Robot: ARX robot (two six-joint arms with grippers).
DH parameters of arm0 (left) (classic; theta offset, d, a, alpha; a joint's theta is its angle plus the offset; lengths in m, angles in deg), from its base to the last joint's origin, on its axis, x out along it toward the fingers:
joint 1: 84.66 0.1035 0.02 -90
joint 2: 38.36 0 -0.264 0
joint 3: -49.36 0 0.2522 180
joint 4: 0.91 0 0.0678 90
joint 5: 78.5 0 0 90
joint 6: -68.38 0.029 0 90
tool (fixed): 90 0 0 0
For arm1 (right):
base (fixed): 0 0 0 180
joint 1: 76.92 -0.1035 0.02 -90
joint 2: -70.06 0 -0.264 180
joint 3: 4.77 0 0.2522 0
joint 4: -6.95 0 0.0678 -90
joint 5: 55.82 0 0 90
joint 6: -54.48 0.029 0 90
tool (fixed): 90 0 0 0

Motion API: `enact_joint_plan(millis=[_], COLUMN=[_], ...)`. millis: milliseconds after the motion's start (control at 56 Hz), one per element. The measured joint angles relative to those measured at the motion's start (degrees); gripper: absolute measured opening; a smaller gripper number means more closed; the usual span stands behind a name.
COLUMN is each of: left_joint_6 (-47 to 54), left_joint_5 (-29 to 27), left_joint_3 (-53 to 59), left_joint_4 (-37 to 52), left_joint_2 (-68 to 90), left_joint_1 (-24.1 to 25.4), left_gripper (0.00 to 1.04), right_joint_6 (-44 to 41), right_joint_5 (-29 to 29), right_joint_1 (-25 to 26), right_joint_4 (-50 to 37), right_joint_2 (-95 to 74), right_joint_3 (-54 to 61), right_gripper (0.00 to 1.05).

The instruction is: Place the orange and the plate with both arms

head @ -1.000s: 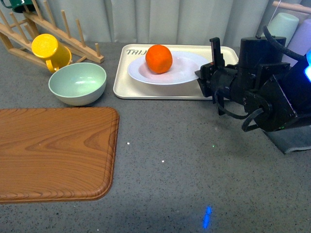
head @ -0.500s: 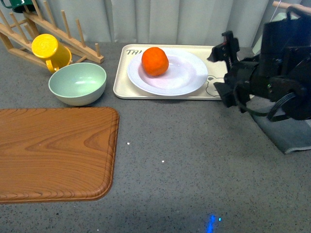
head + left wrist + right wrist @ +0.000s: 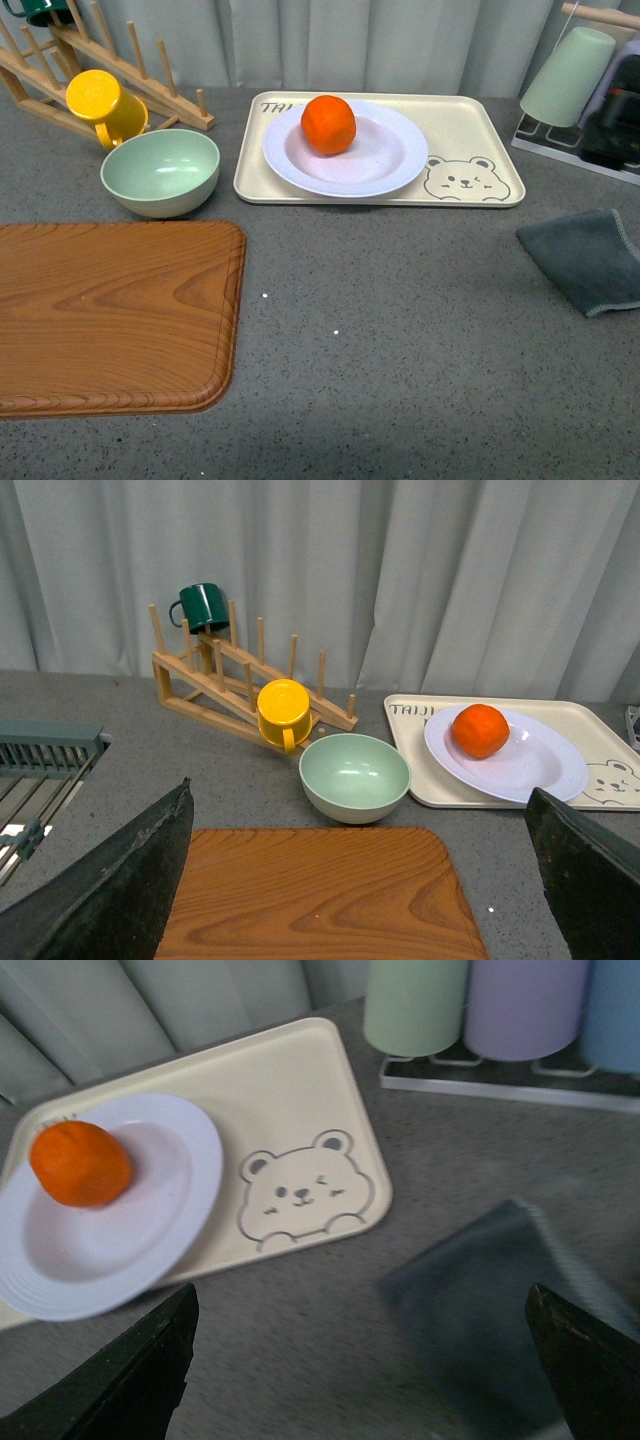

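**A:** Start at the left of the desk [image 3: 400,330]. What's there?

**B:** A wooden rack [image 3: 110,70] at the back, with a yellow mug [image 3: 103,105] hung on it and a dark green mug [image 3: 203,605] higher up, seen from the left wrist. Just in front of the yellow mug sits a pale green bowl [image 3: 160,172]. Nearer the robot lies a wooden board [image 3: 110,315].

**A:** And the middle?

**B:** A cream tray [image 3: 470,130] with a bear drawn at its right end. The plate [image 3: 385,160] rests on the tray's left and middle part, and the orange [image 3: 328,124] sits in the plate, near its middle, slightly to the back left.

**A:** Further right?

**B:** A grey-blue cloth [image 3: 585,258] on the desk, close to the tray's near right corner. Behind it a stand holds upturned cups: a green cup [image 3: 414,1005], a lilac one [image 3: 523,1005], and a blue one at the picture's edge.

**A:** The jaws?

**B:** Only the right arm shows in the front view, blurred at the right edge. The left gripper [image 3: 350,900] shows two dark fingers [image 3: 120,880] at the picture's lower corners, spread wide, nothing between them. The right gripper [image 3: 360,1380] looks the same: fingers [image 3: 130,1380] far apart, holding nothing, above the cloth and the tray's bear end.
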Motion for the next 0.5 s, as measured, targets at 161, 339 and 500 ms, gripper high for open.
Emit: enact_joint_plan(millis=[161,339,500], left_joint_6=[0.00,-0.02,0.00], left_joint_5=[0.02,0.00,0.00], left_joint_3=[0.00,0.00,0.00], left_joint_4=[0.00,0.00,0.00], left_joint_2=[0.00,0.00,0.00], left_joint_1=[0.00,0.00,0.00], left_gripper=[0.98,0.98,0.98], right_joint_6=[-10.88,-17.99,-21.33], right_joint_5=[1.75,0.37,0.17], right_joint_1=[3.26,6.73,7.48], right_joint_4=[3.15,10.49,27.82], right_joint_2=[14.10,32.11,54.84], right_joint_3=[10.67,19.87,25.00], right_gripper=[0.96,0.96,0.96])
